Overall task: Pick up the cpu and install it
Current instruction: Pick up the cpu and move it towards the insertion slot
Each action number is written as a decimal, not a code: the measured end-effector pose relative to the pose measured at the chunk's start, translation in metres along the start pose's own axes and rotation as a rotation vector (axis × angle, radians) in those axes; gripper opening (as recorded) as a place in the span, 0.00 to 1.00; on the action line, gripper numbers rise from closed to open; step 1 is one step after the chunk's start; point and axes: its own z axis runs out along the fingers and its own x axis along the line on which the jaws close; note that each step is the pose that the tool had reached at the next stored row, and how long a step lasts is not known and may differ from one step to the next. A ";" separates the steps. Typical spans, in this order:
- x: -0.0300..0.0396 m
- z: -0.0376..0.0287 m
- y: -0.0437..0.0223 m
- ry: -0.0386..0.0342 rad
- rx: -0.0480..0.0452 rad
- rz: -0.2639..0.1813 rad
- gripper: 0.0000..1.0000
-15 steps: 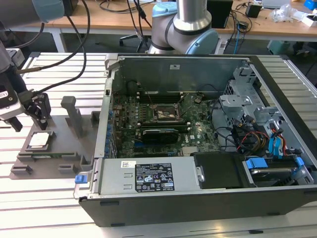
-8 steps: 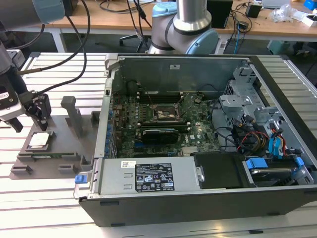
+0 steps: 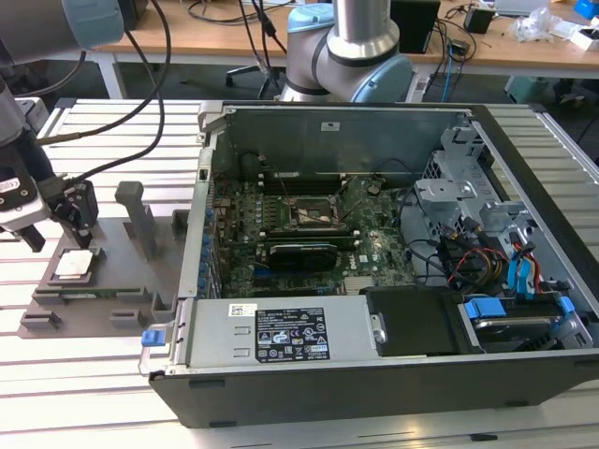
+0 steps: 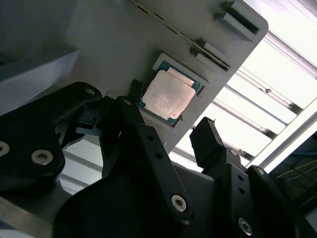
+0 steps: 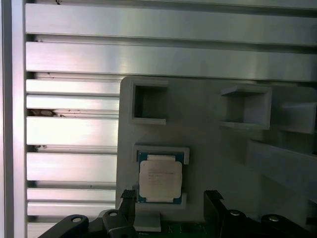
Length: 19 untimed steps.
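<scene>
The cpu (image 3: pixel 75 265), a small square chip with a pale silver top, lies flat in a recess of the grey holder plate (image 3: pixel 117 281) at the exterior view's left. My gripper (image 3: pixel 56 234) hangs just above it, open and empty. In both wrist views the cpu (image 4: pixel 167 95) (image 5: pixel 159 178) sits in its grey frame, with the two black fingertips (image 4: pixel 132 101) (image 5: pixel 213 197) apart on either side of it and not touching it. The socket (image 3: pixel 314 217) on the motherboard sits inside the open computer case (image 3: pixel 374 374).
The grey holder plate carries upright posts (image 3: pixel 140 220) and square pockets (image 5: pixel 148 103) close to the cpu. A long black card (image 3: pixel 301 253) lies below the socket. Cables and drive cages (image 3: pixel 487 243) crowd the case's right side. Everything rests on a slatted aluminium table (image 3: pixel 84 374).
</scene>
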 end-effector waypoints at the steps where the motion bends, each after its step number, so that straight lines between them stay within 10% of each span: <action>1: 0.0000 0.0004 0.0000 0.0000 0.0001 0.000 0.66; 19: 0.0003 0.0096 0.0005 0.0000 0.0000 0.000 0.66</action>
